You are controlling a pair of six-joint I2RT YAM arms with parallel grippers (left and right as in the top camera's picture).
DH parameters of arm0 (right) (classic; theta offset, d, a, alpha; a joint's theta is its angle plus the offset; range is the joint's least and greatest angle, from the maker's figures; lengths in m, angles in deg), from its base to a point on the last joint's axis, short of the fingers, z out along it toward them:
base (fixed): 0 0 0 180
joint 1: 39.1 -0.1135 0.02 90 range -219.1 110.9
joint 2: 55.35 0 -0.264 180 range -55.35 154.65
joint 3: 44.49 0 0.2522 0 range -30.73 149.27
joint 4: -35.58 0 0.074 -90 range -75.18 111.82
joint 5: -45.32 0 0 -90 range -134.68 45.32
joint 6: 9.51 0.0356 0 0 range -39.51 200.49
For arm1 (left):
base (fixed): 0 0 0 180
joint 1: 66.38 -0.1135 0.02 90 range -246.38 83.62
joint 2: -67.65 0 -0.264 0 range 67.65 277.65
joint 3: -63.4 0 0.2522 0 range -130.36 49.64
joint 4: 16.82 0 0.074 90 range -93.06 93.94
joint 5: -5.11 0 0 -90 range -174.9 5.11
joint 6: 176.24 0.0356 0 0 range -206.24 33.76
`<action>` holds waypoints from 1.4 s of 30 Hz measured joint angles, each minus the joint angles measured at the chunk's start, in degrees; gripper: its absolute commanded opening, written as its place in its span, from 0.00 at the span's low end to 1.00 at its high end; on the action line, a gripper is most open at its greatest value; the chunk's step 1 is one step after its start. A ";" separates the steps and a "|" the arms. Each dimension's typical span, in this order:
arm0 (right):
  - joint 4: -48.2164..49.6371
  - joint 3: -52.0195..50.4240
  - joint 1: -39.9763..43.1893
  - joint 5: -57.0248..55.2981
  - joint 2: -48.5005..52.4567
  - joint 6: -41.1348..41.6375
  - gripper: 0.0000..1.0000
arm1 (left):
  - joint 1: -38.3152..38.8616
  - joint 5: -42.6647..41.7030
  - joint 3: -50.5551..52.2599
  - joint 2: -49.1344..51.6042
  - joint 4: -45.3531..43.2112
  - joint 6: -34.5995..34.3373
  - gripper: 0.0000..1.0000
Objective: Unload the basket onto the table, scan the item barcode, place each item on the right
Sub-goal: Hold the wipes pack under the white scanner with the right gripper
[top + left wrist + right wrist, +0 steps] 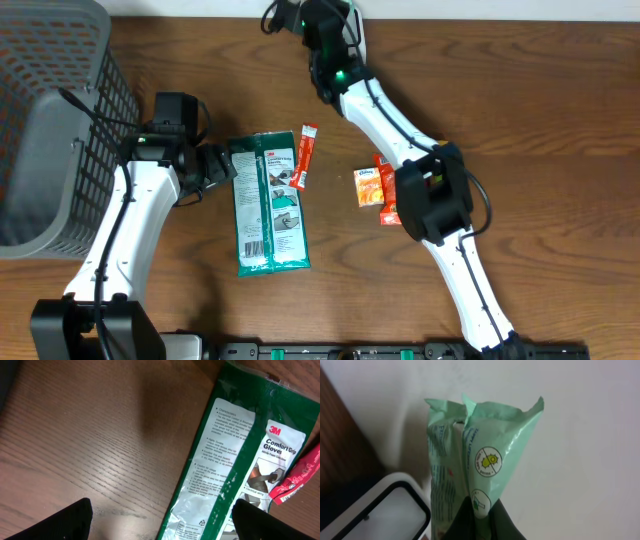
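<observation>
The right gripper [480, 510] has its jaws clamped on the bottom edge of a pale green, crinkled plastic packet [485, 445], which stands upright above the fingertips. Gripping that lower seam leaves the printed faces bare, which I judge is the point: nothing covers the code. Below the jaws and off to one side sits a white-rimmed scanner with a dark window [385, 515]. The packet rises beside it rather than over the glass, so the printed side probably needs turning toward that window. No barcode shows on the visible face.

The left gripper [162, 520] has its jaws wide apart and holds nothing. It hangs over the brown wooden table [90, 435], with a flat green-and-white glove packet [225, 460] lying partly between its fingertips, likely poised for a later item. A small red sachet [297, 475] rests on that packet's far edge, beyond the jaws
</observation>
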 measured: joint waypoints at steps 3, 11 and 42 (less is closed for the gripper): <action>1.57 0.00 -0.13 -0.98 1.31 -3.74 0.01 | 0.00 0.02 0.00 0.00 -0.02 0.00 0.90; 2.38 0.00 -0.15 -1.81 2.05 -7.39 0.01 | 0.00 0.00 0.00 0.00 -0.02 0.00 0.90; -0.09 0.00 1.11 1.40 3.82 -7.91 0.01 | 0.00 0.02 0.00 0.00 -0.02 0.00 0.90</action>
